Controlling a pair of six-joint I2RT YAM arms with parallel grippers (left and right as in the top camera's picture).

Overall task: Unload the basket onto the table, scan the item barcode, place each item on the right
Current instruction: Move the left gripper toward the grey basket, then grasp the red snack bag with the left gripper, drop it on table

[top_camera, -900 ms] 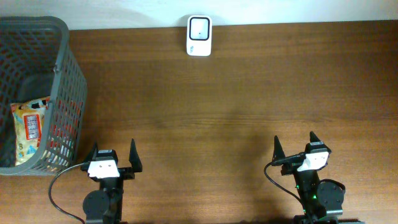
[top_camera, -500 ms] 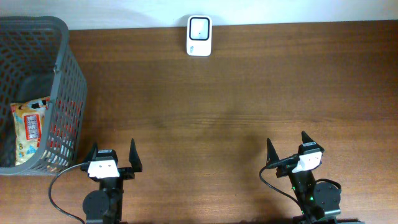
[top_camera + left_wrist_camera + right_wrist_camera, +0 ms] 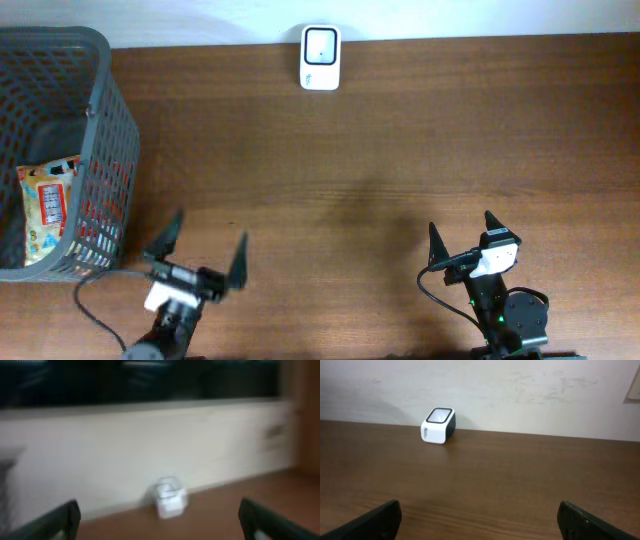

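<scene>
Grey basket (image 3: 112, 140) holding snack packet (image 3: 45, 205), white scanner (image 3: 320, 58) by wall (image 3: 480, 15), both jaws released

The wood-grain worktop (image 3: 400, 150) is dark brown. The lattice-walled plastic basket (image 3: 115, 160) is grey; the snack packet (image 3: 45, 205) is orange and white. The boxy white scanner (image 3: 320, 60) has a dark-rimmed window.

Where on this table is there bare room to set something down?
The widest bare patch is the middle of the table, between the scanner at the back, the basket on the left, and the left gripper and right gripper in front. The right half is bare too. Crowded: beside the basket, near the left gripper.
</scene>
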